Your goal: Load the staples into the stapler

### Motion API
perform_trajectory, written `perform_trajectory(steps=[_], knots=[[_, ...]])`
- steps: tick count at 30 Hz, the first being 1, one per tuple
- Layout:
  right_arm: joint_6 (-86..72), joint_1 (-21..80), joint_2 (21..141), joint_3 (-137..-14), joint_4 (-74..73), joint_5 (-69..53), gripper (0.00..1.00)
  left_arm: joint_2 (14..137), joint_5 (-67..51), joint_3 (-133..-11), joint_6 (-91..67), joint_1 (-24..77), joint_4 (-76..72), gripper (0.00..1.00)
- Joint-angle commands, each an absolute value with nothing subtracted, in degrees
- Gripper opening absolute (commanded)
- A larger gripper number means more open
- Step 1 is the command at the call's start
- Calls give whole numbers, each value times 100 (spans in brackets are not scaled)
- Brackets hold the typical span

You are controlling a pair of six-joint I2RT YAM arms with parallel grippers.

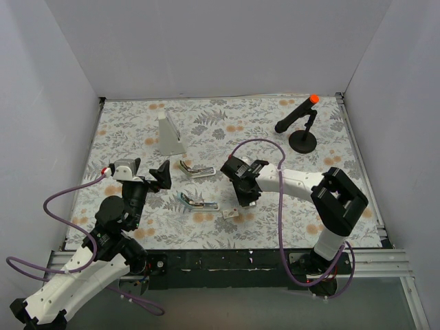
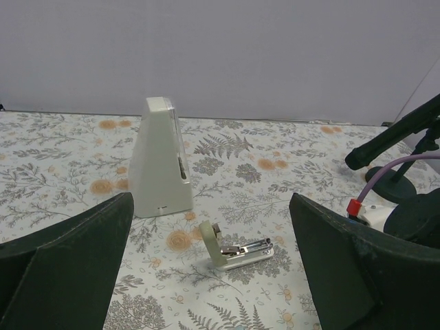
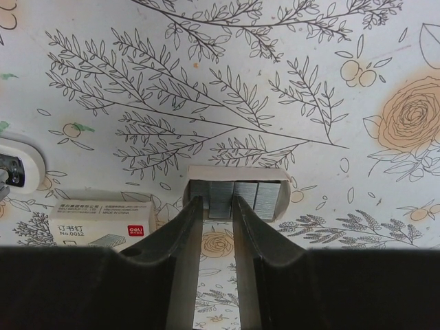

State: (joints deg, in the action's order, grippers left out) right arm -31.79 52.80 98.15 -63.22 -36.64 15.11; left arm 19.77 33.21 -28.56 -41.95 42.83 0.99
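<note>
A small open tray of staples lies on the floral table, with several silvery strips side by side. My right gripper is down on it, its narrow jaws part open at one strip. A white staple packet lies just left of the tray. In the top view the staples sit under my right gripper. A small whitish stapler, hinged open, lies mid-table and also shows in the left wrist view. My left gripper is open and empty, to the stapler's left.
A second stapler-like bar with pale blue trim lies in front of the open one. A tall grey-white wedge stands behind, also in the left wrist view. A black stand with an orange tip is at the back right.
</note>
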Motion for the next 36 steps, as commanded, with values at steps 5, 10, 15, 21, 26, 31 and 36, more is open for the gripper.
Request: perform_trajectory(steps=[5,10,15,21,26,31,36], knots=[[-3261,5388,9949,-6486,-3771,1582,31,2030,3234,-2856,-4175,4228,53,98],[-3191,5440,10011,-6521,-3709,1503,28,2030,3226,-2856,-4175,4219,70,98],[-3094,5519,10002,-6592,-3735,1555,25,2039,3191,-2857,-4184,4201,79,98],[-3111,5555,10037,-6592,-3674,1512,25,2048,3164,-2865,-4192,4184,79,98],[-3208,5555,10046,-6548,-3613,1538,31,2057,3146,-2865,-4192,4175,88,98],[-3375,5555,10160,-6565,-3752,1661,38,2057,3129,-2865,-4201,4157,97,98],[-3454,5555,10169,-6495,-3797,1889,37,2074,3103,-2857,-4210,4148,97,98]])
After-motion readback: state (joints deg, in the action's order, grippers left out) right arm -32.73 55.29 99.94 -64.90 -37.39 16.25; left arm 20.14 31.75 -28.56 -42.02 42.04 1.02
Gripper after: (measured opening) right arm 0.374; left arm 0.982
